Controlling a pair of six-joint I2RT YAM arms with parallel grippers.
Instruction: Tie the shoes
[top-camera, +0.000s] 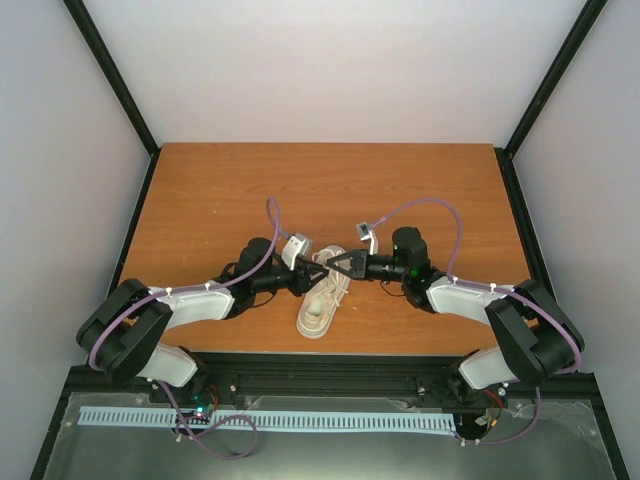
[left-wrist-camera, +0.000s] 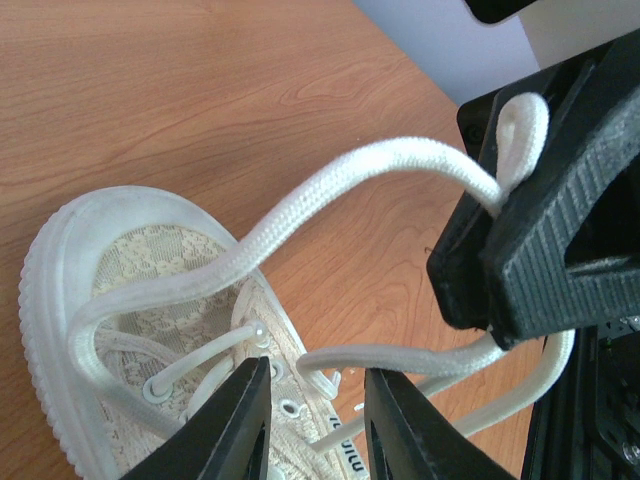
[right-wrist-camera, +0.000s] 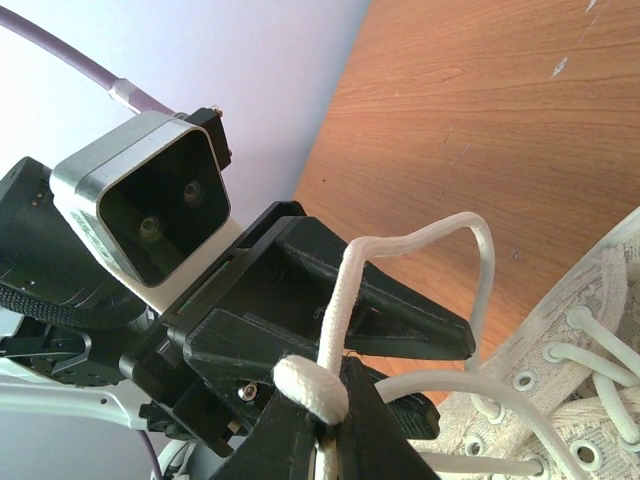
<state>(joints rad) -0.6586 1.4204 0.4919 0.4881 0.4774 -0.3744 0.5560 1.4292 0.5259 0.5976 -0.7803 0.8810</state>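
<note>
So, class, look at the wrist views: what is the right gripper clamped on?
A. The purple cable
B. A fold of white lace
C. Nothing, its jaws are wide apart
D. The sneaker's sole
B: in the right wrist view the right gripper is closed on a bunched fold of the white lace. The lace runs down to the sneaker on the table.

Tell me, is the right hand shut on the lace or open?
Shut on the lace. In the right wrist view, the right hand pinches a fold of lace between closed fingertips.
</note>
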